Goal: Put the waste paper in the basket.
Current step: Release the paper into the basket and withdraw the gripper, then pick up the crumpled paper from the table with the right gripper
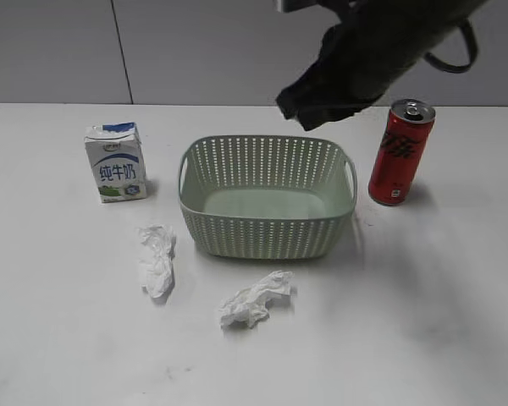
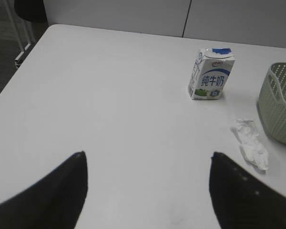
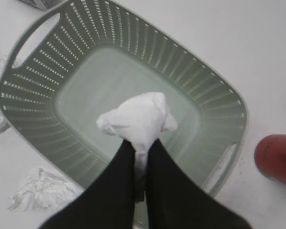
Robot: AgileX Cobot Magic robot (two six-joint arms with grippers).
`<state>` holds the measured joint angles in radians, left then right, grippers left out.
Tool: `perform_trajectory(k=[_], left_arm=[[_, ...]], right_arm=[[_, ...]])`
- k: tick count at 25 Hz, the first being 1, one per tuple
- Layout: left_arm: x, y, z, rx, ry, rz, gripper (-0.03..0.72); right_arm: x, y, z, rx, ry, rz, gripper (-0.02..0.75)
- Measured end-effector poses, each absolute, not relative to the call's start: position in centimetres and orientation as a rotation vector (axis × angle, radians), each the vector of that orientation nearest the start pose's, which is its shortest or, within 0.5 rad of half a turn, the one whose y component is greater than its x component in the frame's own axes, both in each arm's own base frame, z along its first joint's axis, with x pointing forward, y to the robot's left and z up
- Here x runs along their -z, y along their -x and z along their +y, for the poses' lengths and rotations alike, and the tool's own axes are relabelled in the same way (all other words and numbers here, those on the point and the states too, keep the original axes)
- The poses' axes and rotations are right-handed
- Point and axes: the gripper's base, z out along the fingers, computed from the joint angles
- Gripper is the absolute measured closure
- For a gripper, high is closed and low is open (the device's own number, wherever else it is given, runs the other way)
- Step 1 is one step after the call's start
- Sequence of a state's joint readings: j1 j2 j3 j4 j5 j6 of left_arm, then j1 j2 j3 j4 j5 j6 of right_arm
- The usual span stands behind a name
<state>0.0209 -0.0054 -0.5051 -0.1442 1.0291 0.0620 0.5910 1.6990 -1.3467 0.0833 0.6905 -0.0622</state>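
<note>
The pale green slotted basket [image 1: 267, 228] stands mid-table and is empty inside; it also shows in the right wrist view [image 3: 43, 67] and at the left wrist view's right edge [image 2: 281, 95]. My right gripper [image 3: 140, 143] is shut on a white paper wad [image 3: 138, 119] and holds it above the basket's floor; in the exterior view the gripper [image 1: 300, 106] hovers over the basket's back rim and the wad is hidden. Two more wads lie on the table in front of the basket: one front left [image 1: 157, 260] [image 2: 250, 143], one in front [image 1: 254, 300] [image 3: 38, 188]. My left gripper [image 2: 148, 160] is open and empty.
A blue-and-white milk carton [image 1: 116, 162] [image 2: 210, 74] stands left of the basket. A red drink can [image 1: 400, 152] [image 3: 276, 157] stands right of it. The table's left edge [image 2: 19, 67] shows in the left wrist view.
</note>
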Motion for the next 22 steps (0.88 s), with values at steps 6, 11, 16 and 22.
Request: perform_trajectory(k=[6, 11, 16, 22], left_arm=[[-28.2, 0.5, -1.1, 0.118, -0.046, 1.996, 0.101], [-28.2, 0.5, -1.1, 0.118, -0.046, 1.996, 0.101], [-28.2, 0.5, -1.1, 0.118, -0.046, 1.996, 0.101], [-28.2, 0.5, -1.1, 0.118, -0.046, 1.996, 0.101]], right_arm=[[-23.2, -35.4, 24.6, -0.265, 0.83, 2.649, 0.496], [-21.9, -37.0, 25.8, -0.237, 0.87, 2.725, 0.131], [-24.0, -36.9, 25.8, -0.224, 0.899, 2.76, 0.139], [-27.1, -34.4, 25.5, -0.365, 0.902, 2.76, 0.143]])
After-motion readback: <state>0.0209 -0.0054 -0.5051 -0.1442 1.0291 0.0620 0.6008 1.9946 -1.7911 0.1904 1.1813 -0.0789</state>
